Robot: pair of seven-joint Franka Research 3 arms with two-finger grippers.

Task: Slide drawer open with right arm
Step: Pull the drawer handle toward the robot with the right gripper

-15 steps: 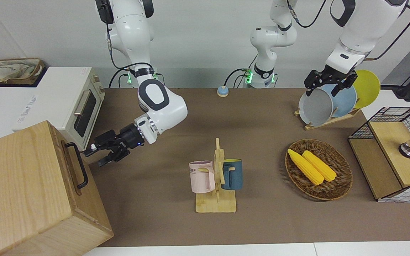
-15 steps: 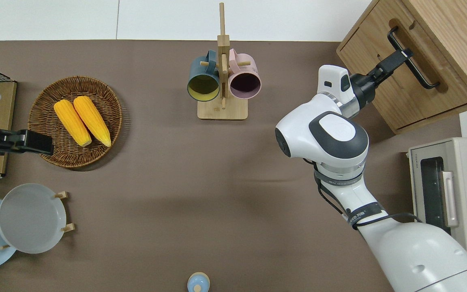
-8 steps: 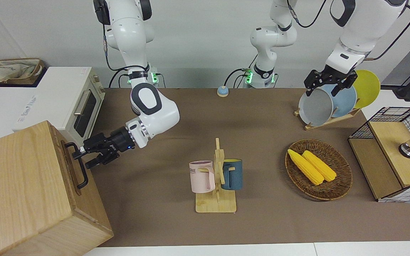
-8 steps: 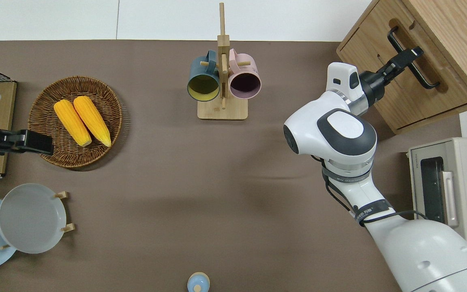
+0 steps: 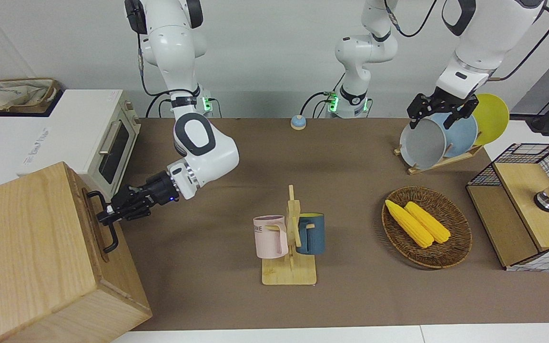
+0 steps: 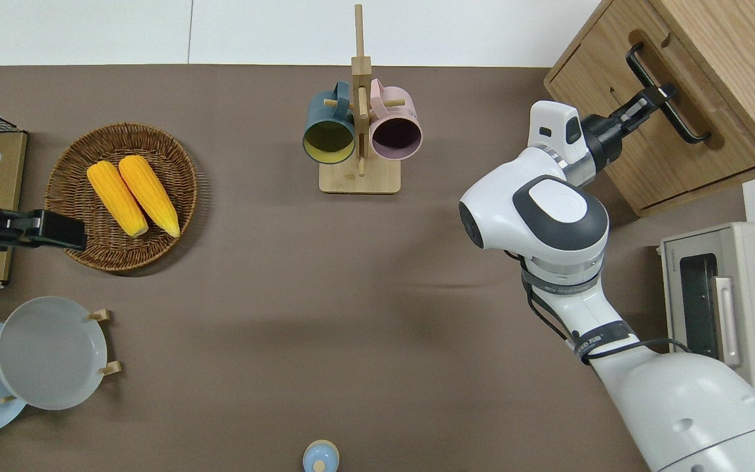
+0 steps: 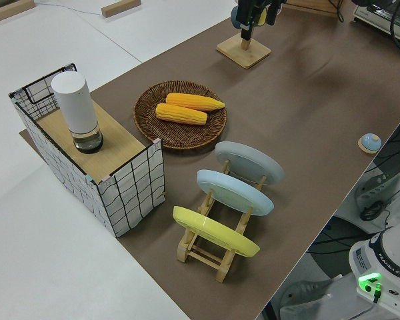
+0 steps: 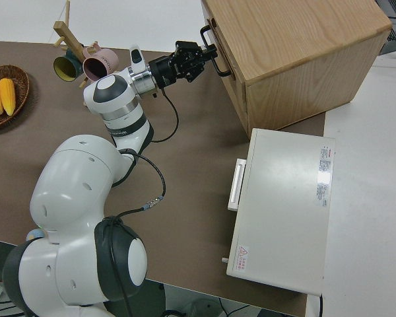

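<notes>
The drawer (image 6: 679,164) is the light-wood front of the big pale cabinet (image 5: 26,247) at the right arm's end of the table, and it stands closed. Its black bar handle (image 6: 689,124) also shows in the front view (image 5: 111,236) and the right side view (image 8: 219,67). My right gripper (image 6: 658,97), with a small blue light, reaches level to the handle's middle and is shut on the bar. It also shows in the front view (image 5: 106,213) and the right side view (image 8: 208,54). My left arm is parked, its gripper (image 5: 432,121) open.
A white toaster oven (image 5: 88,138) stands beside the cabinet, nearer to the robots. A mug rack (image 5: 289,238) stands mid-table. A basket with corn (image 5: 427,227), a plate rack (image 5: 439,138) and a wire-mesh cabinet (image 5: 524,209) are at the left arm's end.
My right gripper moved a little way level onto the drawer handle, and its fingers closed on the bar. The drawer has not moved. The left arm stayed still.
</notes>
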